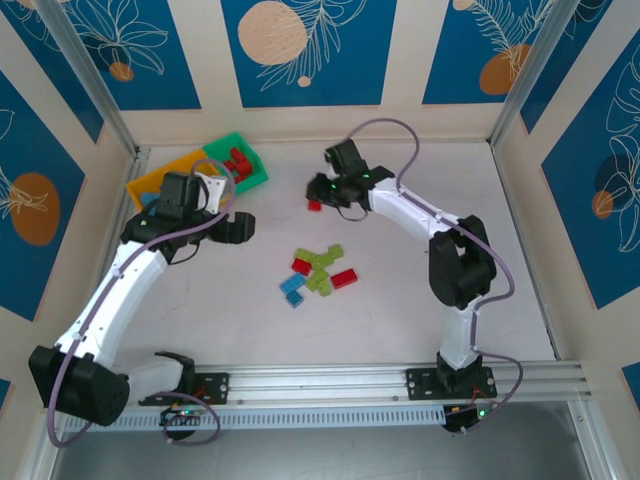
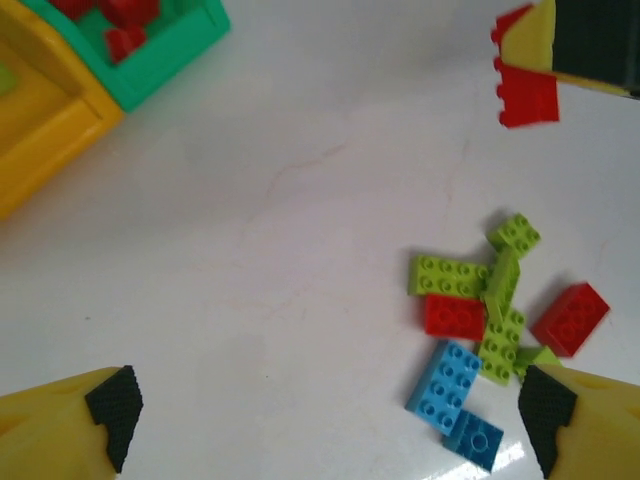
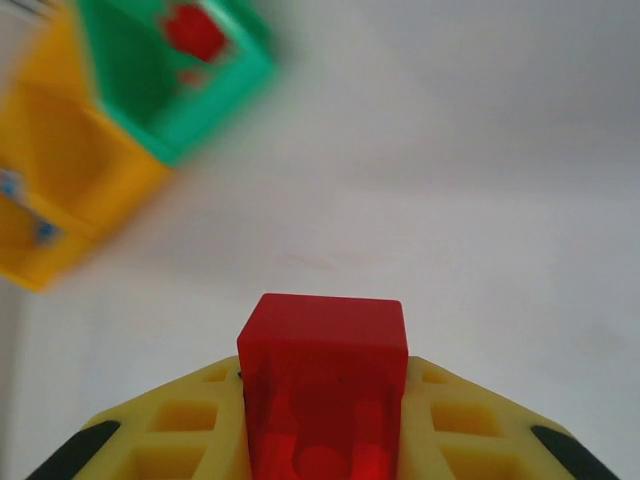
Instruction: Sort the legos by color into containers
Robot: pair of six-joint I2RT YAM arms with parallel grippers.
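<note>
The right hand [image 1: 316,199] is closed on a red brick [image 1: 314,206], well to the right of the green bin [image 1: 252,176] and apart from it. From above, the brick is a small red speck under the dark fingers. The right wrist camera shows it clearly: the red brick [image 3: 325,340] is pinched between the two yellow fingers [image 3: 190,430], with the green bin [image 3: 150,110] blurred up and to the left.

The left hand [image 1: 237,228] sits just below the green bin. In its own camera the left hand [image 2: 330,430] has its black pads [image 2: 113,408] spread wide, with table and some blue bricks showing between them.

The left wrist view also shows the pile of bricks [image 2: 485,320], and the colours are plain: lime green, red and blue, some touching or overlapping. From above, the pile [image 1: 318,272] lies well below and right of the green bin.

Red bricks [image 1: 236,160] lie inside the green bin. A yellow bin [image 1: 165,178] joins it on the left.
</note>
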